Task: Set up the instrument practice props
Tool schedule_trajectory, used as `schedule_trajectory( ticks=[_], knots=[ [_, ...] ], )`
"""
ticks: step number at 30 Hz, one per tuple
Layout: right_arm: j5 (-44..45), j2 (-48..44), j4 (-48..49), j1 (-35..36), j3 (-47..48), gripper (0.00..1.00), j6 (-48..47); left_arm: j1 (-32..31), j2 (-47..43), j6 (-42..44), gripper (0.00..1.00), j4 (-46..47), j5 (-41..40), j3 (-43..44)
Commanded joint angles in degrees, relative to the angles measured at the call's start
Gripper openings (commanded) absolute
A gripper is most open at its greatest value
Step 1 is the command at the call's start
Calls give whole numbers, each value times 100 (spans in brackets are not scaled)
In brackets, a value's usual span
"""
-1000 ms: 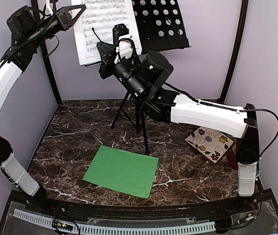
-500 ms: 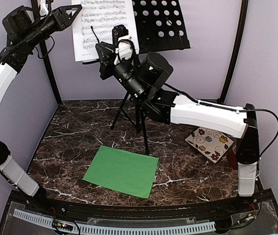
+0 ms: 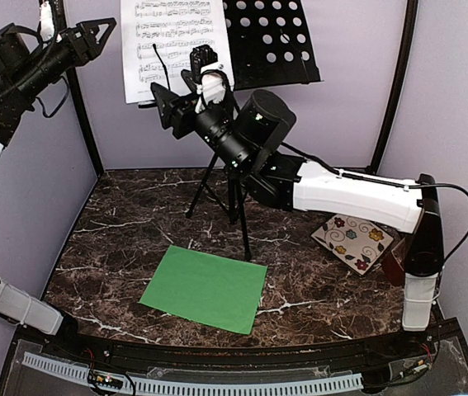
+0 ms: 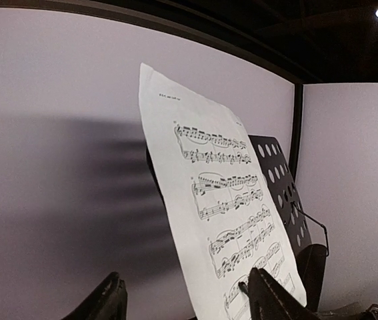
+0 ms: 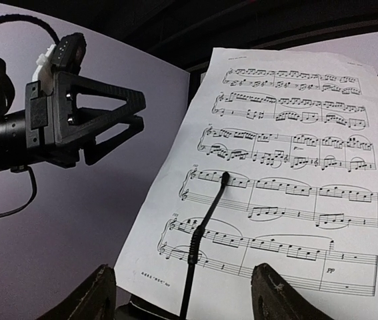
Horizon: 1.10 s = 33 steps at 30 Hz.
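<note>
The white music sheet [image 3: 172,45] [image 4: 222,220] [image 5: 289,167] stands upright on the left half of the black perforated music stand [image 3: 271,41]. A thin black spring wire [image 5: 205,227] lies across its lower part. My left gripper [image 3: 106,35] [image 4: 187,283] hangs open to the left of the sheet, apart from its edge. In front of the sheet's bottom edge my right gripper [image 3: 180,82] [image 5: 185,277] is open with nothing between its fingers. The green sheet [image 3: 205,289] lies flat on the marble table. A reddish-brown thing [image 3: 390,262] peeks out behind the right arm.
The stand's tripod legs [image 3: 217,186] rest on the table's back middle. A square floral plate [image 3: 353,241] lies at the right, partly under the right arm. Black frame posts [image 3: 394,82] stand against the purple walls.
Both grippers have opened and let go of the white sheet. The left gripper has drawn back to the left, away from the sheet's top corner. The sheet has settled straighter on the stand.
</note>
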Motion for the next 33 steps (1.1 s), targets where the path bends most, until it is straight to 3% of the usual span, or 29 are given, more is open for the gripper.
schedule_trajectory(
  ticks=[1,7,13,19,22,28,33],
  knots=[
    [-281,-538,205,27,-294,75,-72,76,-400,-79,65,86,-395,-646],
    [-505,-972,301,35,-810,91,-185,566,-968,-719,67,368,-405,-1618],
    [-704,-1415,23,33,-1257,94,-185,1022,-1345,-1618,66,815,215,-3150],
    [-665,-2141,-807,27,-1903,95,-37,1012,-1486,-1652,65,1705,1021,-4941],
    [-534,-2591,-1109,12,-2436,96,99,765,-1415,-1358,65,2051,900,-5603],
    [-495,-3240,-1564,-258,-3746,96,981,-202,-638,-931,64,2339,514,-5991],
    [-653,-3625,-1600,-723,-5022,96,1903,-308,383,-1088,54,2770,684,-5997]
  ],
)
